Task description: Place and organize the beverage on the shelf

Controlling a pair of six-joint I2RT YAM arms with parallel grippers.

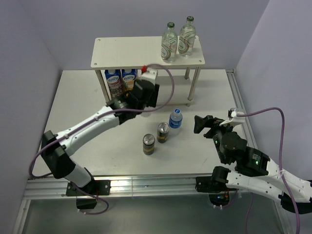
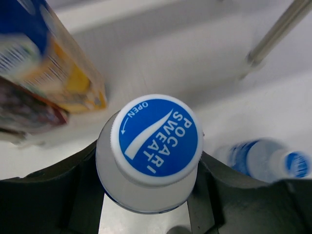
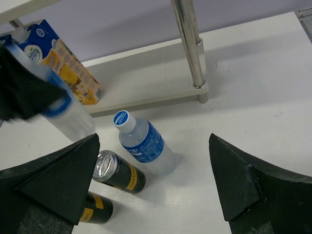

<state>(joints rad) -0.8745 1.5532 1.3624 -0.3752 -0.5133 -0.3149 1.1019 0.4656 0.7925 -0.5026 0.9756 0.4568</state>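
Observation:
My left gripper is shut on a blue-capped water bottle, its dark fingers pressing both sides below the cap. It hangs just in front of the shelf, by the lower board. In the right wrist view the held bottle is tilted. A second water bottle and two dark cans stand on the table. Two green-capped glass bottles stand on the top board at the right. My right gripper is open and holds nothing, to the right of the standing bottle.
Two drink cartons stand at the left of the lower board, close beside the held bottle. A silver shelf leg rises at the right. White table lies between purple walls.

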